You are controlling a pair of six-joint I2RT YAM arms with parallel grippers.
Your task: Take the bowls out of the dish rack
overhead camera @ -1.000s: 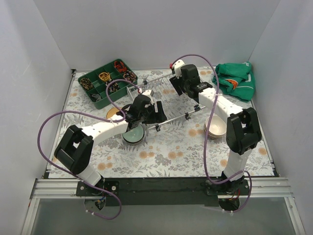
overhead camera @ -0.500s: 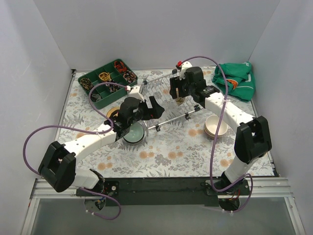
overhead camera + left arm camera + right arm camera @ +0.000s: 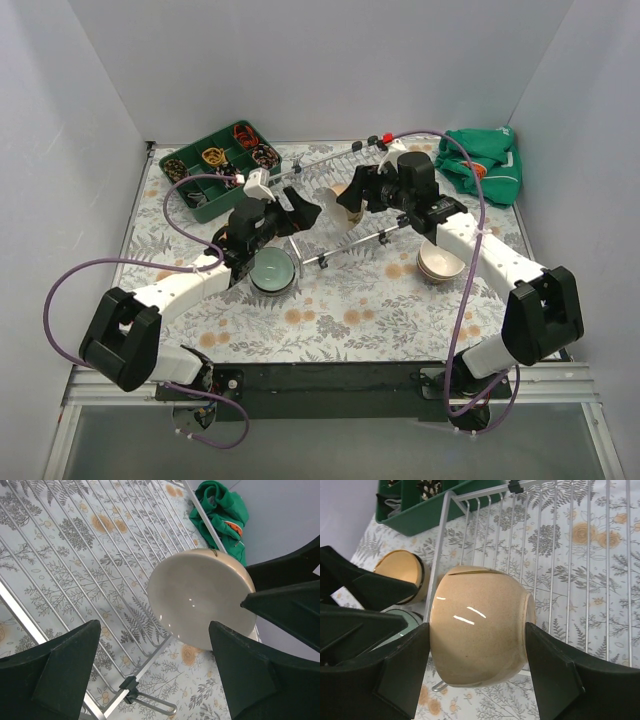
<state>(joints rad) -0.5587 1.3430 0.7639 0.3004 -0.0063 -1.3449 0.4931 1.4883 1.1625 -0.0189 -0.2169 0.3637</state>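
My right gripper (image 3: 476, 632) is clamped across the bowl (image 3: 480, 605), tilted above the rack (image 3: 443, 530) mid-frame, left gripper (image 3: 154, 625) wide open and empty; glazed ceramic looks slick and brittle, so a rim pinch seems safer.

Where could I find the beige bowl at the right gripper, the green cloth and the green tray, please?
beige bowl (image 3: 480, 625): right wrist view, glossy outer side.
green cloth (image 3: 495, 155): top external view, middle of the heap.
green tray (image 3: 420, 520): right wrist view, near outer wall.

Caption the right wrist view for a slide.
Right gripper holds a tan bowl over the dish rack, jaws closed on its sides.
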